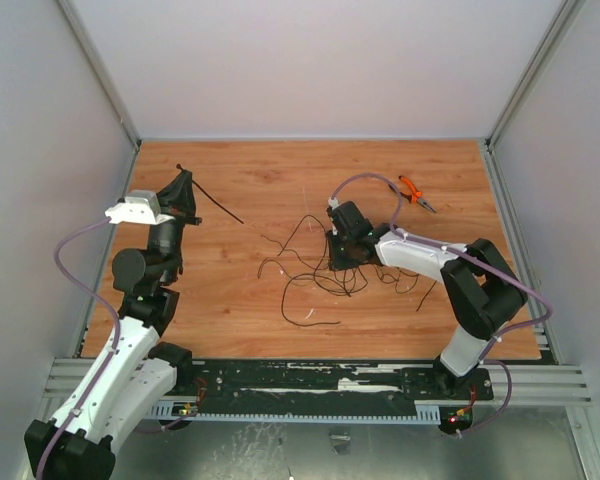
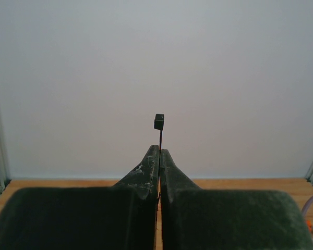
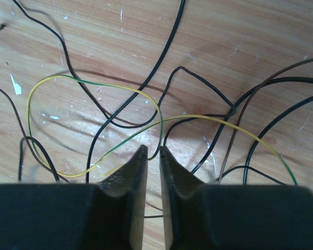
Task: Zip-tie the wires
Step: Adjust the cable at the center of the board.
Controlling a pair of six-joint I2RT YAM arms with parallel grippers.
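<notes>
Wires [image 1: 315,272] mid-tabletop [image 1: 230,335], loose tangle: light, floppy, likely slippery. Right hand [image 3: 152,152] low over them, tips narrowly apart, yellow strand [image 3: 160,130] at gap. Best gathered where strands cross. Left hand [image 2: 159,152] clamped on zip tie [image 2: 159,122].

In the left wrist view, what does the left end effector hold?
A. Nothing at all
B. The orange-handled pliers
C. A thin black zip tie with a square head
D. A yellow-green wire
C: the left end effector is shut on a thin black zip tie, whose square head stands up above it, while the orange-handled pliers lie far away on the table.
</notes>
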